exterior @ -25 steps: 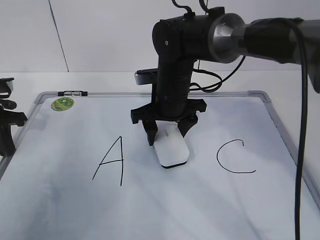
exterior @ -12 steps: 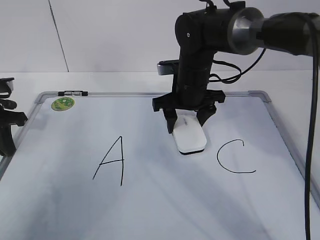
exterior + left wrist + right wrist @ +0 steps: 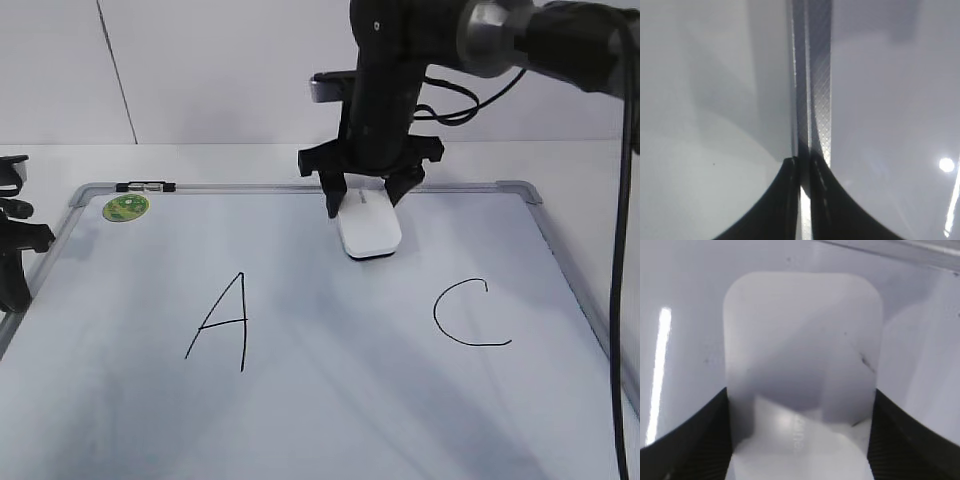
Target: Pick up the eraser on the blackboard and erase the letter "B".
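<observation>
- One white eraser, rounded, lies on the blackboard near its top edge, clamped by our right gripper.
- Our wrist view reveals its grey lettering.
- Our left gripper is clenched over the frame.

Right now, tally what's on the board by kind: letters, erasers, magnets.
Handwritten letters: 2, the A and the C; no B visible
Erasers: 1, the white eraser, between the right gripper fingers
Magnets: 1, the green magnet
Total: 4
</observation>
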Robot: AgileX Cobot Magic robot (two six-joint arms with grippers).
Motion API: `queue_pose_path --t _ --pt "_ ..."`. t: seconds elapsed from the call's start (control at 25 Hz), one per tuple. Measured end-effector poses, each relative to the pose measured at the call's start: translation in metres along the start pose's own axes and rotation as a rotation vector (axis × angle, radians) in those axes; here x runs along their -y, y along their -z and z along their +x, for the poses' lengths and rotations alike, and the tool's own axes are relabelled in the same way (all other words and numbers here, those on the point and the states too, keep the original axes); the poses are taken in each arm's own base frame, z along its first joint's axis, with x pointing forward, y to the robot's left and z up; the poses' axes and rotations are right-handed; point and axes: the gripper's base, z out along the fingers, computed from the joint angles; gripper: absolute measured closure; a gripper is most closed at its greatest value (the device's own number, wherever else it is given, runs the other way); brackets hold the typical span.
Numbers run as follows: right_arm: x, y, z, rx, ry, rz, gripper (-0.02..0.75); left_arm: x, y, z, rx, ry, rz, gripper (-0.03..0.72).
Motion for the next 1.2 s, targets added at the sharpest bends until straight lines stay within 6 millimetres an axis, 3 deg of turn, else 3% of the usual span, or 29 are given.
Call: queue_pose_path --t 0.28,0.48,0.8,1.2 --pt "0.000 0.014 -0.002 0.032 0.011 -0.012 0.214 0.000 0.000 0.000 0.002 0.000 0.000 0.667" --pt "0.002 0.045 0.004 0.071 0.027 -0.028 0.214 0.000 0.000 0.000 0.002 0.000 0.000 0.667" --pt "0.025 0.088 0.042 0.074 0.055 0.060 0.214 0.000 0.000 0.000 0.002 0.000 0.000 0.667" --pt "0.071 0.130 0.101 0.072 -0.073 0.134 0.214 0.000 0.000 0.000 0.002 0.000 0.000 0.667"
